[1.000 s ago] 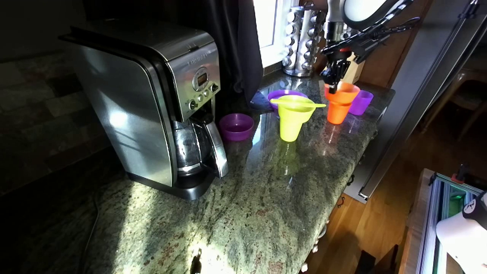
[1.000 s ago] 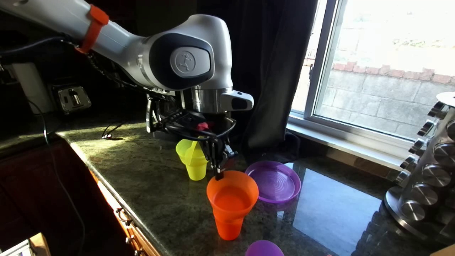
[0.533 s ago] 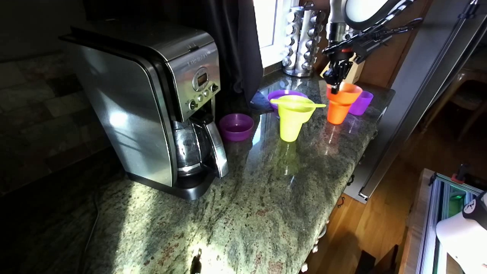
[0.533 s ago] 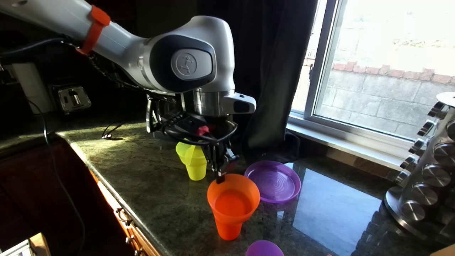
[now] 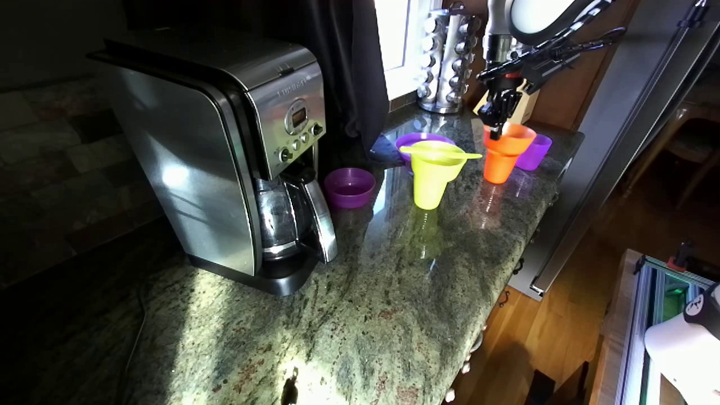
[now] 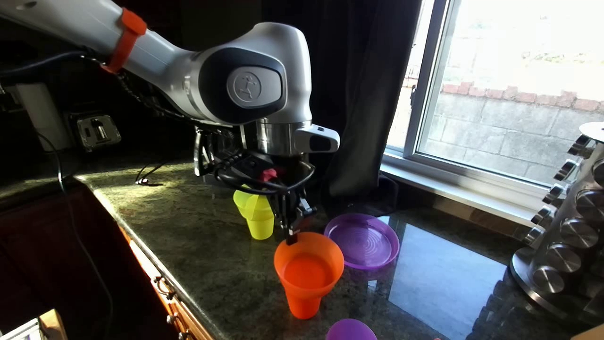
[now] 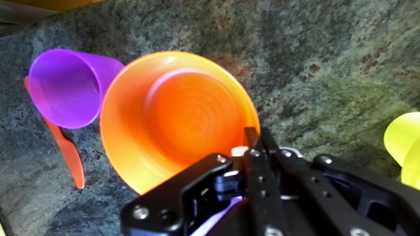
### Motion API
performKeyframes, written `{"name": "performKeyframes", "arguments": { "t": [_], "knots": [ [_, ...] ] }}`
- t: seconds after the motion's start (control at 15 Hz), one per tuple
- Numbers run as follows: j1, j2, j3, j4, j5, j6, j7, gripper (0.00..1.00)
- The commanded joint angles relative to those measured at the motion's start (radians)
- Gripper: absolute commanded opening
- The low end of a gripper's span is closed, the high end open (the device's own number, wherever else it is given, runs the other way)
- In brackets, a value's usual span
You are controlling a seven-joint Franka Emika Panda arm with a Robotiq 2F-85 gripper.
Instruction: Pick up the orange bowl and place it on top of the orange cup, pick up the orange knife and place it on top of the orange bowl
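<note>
Shifted the orange bowl [image 6: 309, 271] slightly over the past second, with its finger-side rim a touch lower in an exterior view. Clamped by the fingers [image 7: 253, 139] at its wall, one inside, one outside. Rests on the orange cup [image 6: 303, 307]; hard to tell how firmly seated.

Shows on the tabletop [image 5: 337, 332] around it the purple cup [image 7: 65, 91] just beside, opposite the fingers, and the purple plate [image 6: 363, 241] nearby. Holds, well apart, the yellow cup [image 5: 428, 194] under the yellow bowl [image 5: 444, 169], with a yellow utensil [image 5: 441, 152] across the rim, and farther off the purple bowl [image 5: 350, 194] beside the coffee maker [image 5: 214, 163]. Blocks, with the purple cup, part of the knife [image 7: 69, 152] in the wrist view, leaving its handle reddish through the purple wall.

Points the orange bowl's round mouth upward. Runs the knife's long axis from upper left to lower right there, with the blade at the lower end.
</note>
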Motion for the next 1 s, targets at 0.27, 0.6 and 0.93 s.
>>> {"name": "performKeyframes", "arguments": {
  "t": [0.27, 0.6, 0.93],
  "knots": [
    [0.008, -0.008, 0.002, -0.017, 0.008, -0.014, 0.006, 0.01],
    [0.010, -0.004, 0.007, -0.016, 0.003, -0.016, 0.011, 0.29],
    [0.011, -0.005, 0.008, -0.016, -0.003, -0.018, 0.014, 0.58]
  ]
}}
